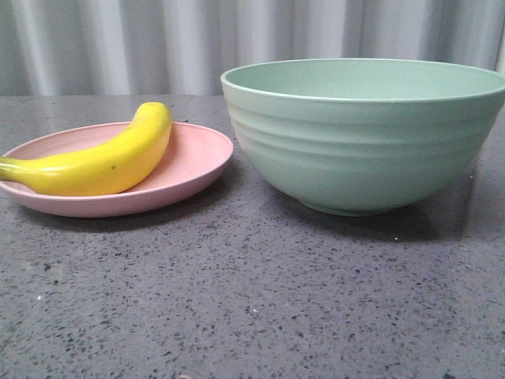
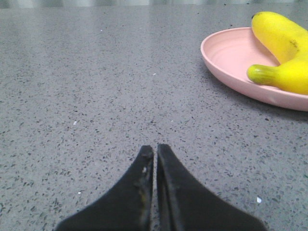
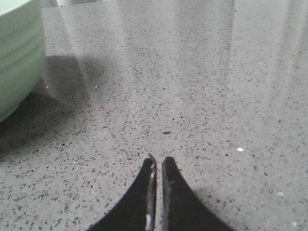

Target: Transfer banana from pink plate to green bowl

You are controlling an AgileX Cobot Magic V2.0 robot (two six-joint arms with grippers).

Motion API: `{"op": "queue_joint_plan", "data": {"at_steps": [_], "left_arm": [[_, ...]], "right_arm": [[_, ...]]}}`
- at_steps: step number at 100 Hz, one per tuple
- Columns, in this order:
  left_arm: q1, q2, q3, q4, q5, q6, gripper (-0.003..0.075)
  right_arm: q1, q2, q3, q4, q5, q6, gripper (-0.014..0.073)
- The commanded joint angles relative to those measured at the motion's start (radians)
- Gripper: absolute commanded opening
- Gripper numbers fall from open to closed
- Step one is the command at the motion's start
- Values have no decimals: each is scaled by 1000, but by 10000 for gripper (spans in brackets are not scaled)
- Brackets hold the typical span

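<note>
Starting the reach, you find the smooth yellow curved banana (image 1: 102, 160) lying on the shallow pale pink plate (image 1: 193, 162), at nine o'clock of the deep ribbed sage-green bowl (image 1: 359, 134). Your left gripper (image 2: 155, 150) and right gripper (image 3: 158, 162) both sit clenched, holding nothing, over the speckled grey table (image 1: 252, 300). Spread the left jaws, then approach across the banana's thick middle, not its tapered stem.

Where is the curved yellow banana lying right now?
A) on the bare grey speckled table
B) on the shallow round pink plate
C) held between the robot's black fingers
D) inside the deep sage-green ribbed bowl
B: the curved yellow banana rests on the shallow round pink plate, beside the deep sage-green ribbed bowl, with no fingers touching it.
</note>
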Motion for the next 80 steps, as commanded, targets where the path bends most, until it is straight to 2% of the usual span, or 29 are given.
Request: {"op": "queue_joint_plan", "data": {"at_steps": [1, 27, 80], "left_arm": [[3, -29, 8, -5, -107, -11, -20], [3, -29, 8, -5, -241, -11, -20], [3, -29, 8, -5, -274, -11, -20]], "right_arm": [[-4, -18, 21, -7, -18, -6, -64], [-4, -18, 21, -7, -41, -6, -64], [-4, -18, 21, 42, -243, -6, -64]]}}
